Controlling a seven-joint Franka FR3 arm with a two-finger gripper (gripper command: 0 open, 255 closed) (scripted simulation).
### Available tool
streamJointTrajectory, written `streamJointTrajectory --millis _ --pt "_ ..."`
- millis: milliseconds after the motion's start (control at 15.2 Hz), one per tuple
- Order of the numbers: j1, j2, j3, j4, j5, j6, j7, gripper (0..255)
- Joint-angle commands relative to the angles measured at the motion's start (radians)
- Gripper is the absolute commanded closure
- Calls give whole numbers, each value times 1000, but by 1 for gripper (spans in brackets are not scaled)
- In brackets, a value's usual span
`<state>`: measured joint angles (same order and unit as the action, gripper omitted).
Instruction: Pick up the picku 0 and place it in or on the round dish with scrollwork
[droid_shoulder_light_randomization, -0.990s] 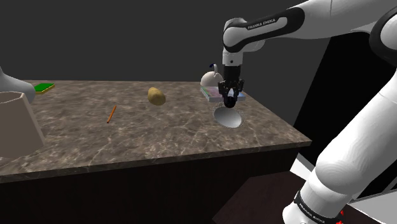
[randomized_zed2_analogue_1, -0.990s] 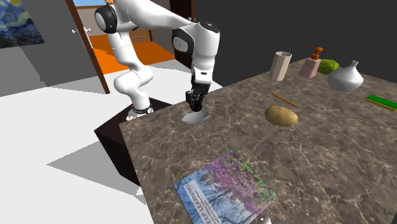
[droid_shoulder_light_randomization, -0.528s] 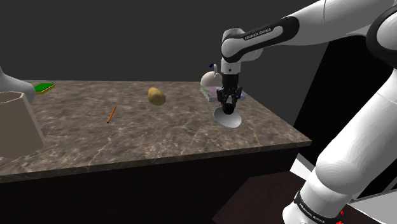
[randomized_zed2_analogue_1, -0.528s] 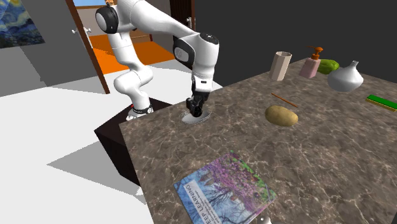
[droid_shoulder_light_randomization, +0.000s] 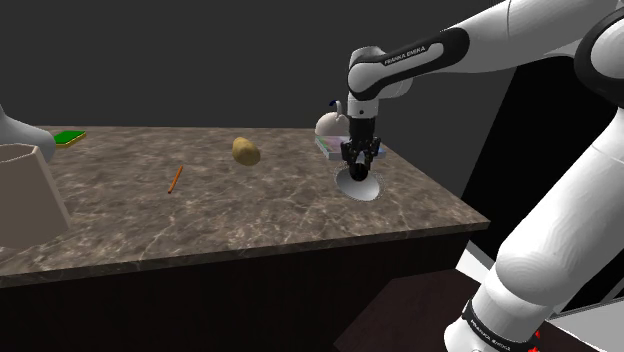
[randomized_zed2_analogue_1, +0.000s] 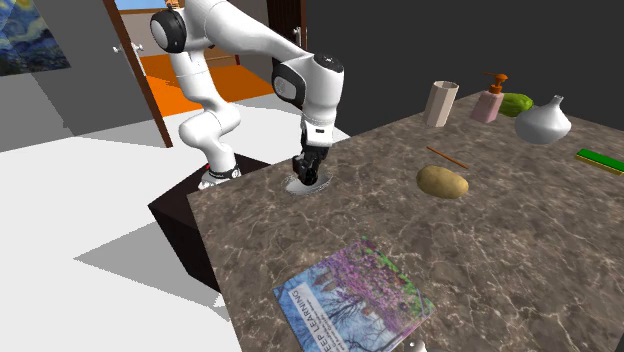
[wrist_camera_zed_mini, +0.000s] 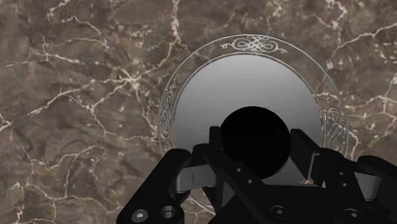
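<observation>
A black round object (wrist_camera_zed_mini: 257, 143), the pick-up item, sits clasped between my gripper's (wrist_camera_zed_mini: 259, 168) two black fingers. Directly beneath it lies the round silvery dish (wrist_camera_zed_mini: 254, 46) with scrollwork on its rim, flat on the brown marble counter. In the shoulder view the gripper (droid_shoulder_light_randomization: 359, 168) points straight down, just above the dish (droid_shoulder_light_randomization: 367, 190) near the counter's right end, and the black object (droid_shoulder_light_randomization: 359, 174) hangs low over the dish's middle. In the second exterior view the gripper (randomized_zed2_analogue_1: 304, 170) stands over the dish (randomized_zed2_analogue_1: 312, 186) by the counter's near corner.
A potato (droid_shoulder_light_randomization: 246, 151) and a thin brown stick (droid_shoulder_light_randomization: 175, 179) lie mid-counter. A book (randomized_zed2_analogue_1: 355, 297), a white vase (randomized_zed2_analogue_1: 543, 122), a beige cup (randomized_zed2_analogue_1: 441, 103), a soap bottle (randomized_zed2_analogue_1: 490, 102) and a green pad (droid_shoulder_light_randomization: 69, 137) stand further off. The counter's edge (droid_shoulder_light_randomization: 440, 236) runs close to the dish.
My gripper has come down toward the dish with the black object in it during the first half second. Since then it has barely moved.
</observation>
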<state>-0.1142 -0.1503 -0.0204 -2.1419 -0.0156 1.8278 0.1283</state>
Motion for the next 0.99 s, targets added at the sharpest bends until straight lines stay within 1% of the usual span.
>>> streamJointTrajectory --millis 0,330,594,924 --pt "0 0 0 0 0 0 0 0" --pt "0 0 0 0 0 0 0 0" --pt "1 3 1 130 1 -127 0 0" --pt "1 3 1 130 1 -127 0 0"
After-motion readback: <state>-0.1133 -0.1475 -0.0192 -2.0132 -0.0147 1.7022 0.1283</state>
